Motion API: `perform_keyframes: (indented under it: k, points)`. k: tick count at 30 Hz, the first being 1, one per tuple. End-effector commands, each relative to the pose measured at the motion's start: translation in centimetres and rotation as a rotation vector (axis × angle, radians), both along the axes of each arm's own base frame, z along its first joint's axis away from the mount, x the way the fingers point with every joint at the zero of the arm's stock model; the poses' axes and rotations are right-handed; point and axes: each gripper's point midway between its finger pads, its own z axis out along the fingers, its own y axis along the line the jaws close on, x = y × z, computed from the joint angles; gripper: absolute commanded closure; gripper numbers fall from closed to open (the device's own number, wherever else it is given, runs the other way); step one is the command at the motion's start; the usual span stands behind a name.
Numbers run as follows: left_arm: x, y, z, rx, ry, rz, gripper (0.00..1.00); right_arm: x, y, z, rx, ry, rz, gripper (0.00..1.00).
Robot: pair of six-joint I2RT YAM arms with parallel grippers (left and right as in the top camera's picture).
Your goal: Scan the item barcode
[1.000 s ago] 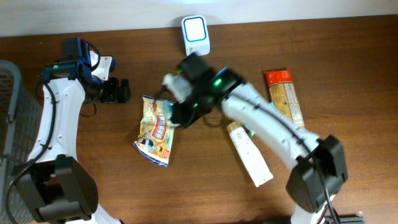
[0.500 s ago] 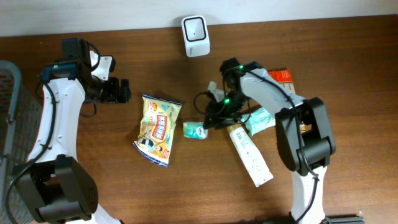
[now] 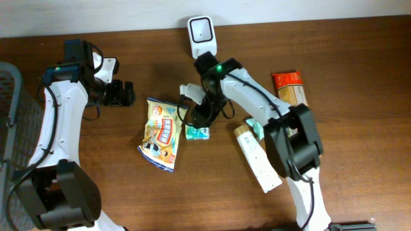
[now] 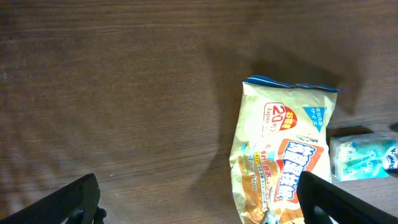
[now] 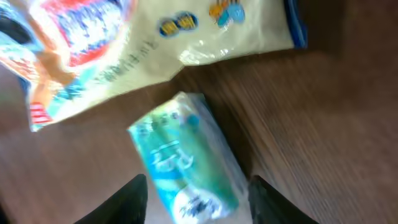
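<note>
As it points downward, the right end effector [image 5: 198,186] straddles the green packet [image 5: 180,155], half-open.

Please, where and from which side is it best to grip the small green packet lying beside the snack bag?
Probably across its two long sides, at the middle, coming straight down from above. The green packet lies flat on the table, and its end nearest the snack bag leaves little room.

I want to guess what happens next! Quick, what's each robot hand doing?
Left gripper: open, empty.
Right gripper: open, fingers either side of the green packet, not clearly gripping it.
</note>
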Motion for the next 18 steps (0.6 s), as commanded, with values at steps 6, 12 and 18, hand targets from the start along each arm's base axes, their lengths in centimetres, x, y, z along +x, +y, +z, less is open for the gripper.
perform_keyframes:
  k: [6,12,18]
  points:
    - [0.2,-0.2,0.1,-0.010,-0.002,0.004,0.01,-0.9,-1.1,-1.3,0.068,0.135,-0.008,0.66]
    - [0.2,-0.2,0.1,-0.010,-0.002,0.004,0.01,-3.3,-0.9,-2.5,0.132,0.253,-0.032,0.69]
    - [0.2,-0.2,0.1,-0.010,-0.002,0.004,0.01,-2.8,-0.6,-3.2,0.099,0.317,-0.213,0.96]
